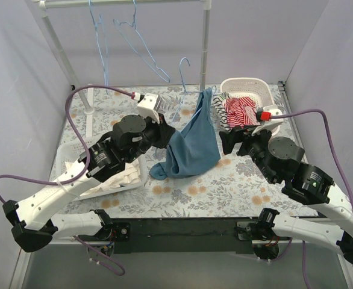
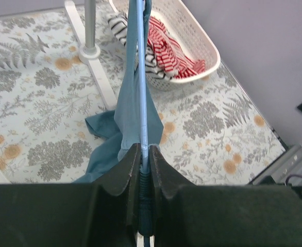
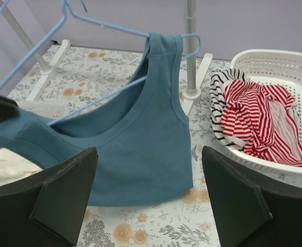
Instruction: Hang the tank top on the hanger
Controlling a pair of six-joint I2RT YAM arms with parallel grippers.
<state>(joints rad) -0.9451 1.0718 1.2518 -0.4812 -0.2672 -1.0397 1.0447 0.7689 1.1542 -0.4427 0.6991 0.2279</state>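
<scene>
The teal-blue tank top (image 1: 191, 144) hangs from a light-blue wire hanger (image 1: 184, 66) held slanting above the table. One strap loops over the hanger's far end (image 3: 164, 43); the other side sags to the table. My left gripper (image 1: 166, 133) is shut on the hanger's wire (image 2: 142, 77), with tank top fabric (image 2: 130, 118) pinched alongside it between the jaws (image 2: 145, 149). My right gripper (image 1: 226, 142) is open and empty. It sits just right of the tank top (image 3: 135, 154), with its jaws (image 3: 148, 150) spread wide and facing the cloth, apart from it.
A white basket (image 1: 258, 84) at the back right holds a red-and-white striped garment (image 1: 240, 109). The rack's pole (image 1: 205, 45) stands behind the tank top. Other blue hangers (image 1: 141, 45) hang on the rail. A white tray with white cloth (image 1: 119, 177) lies at the left.
</scene>
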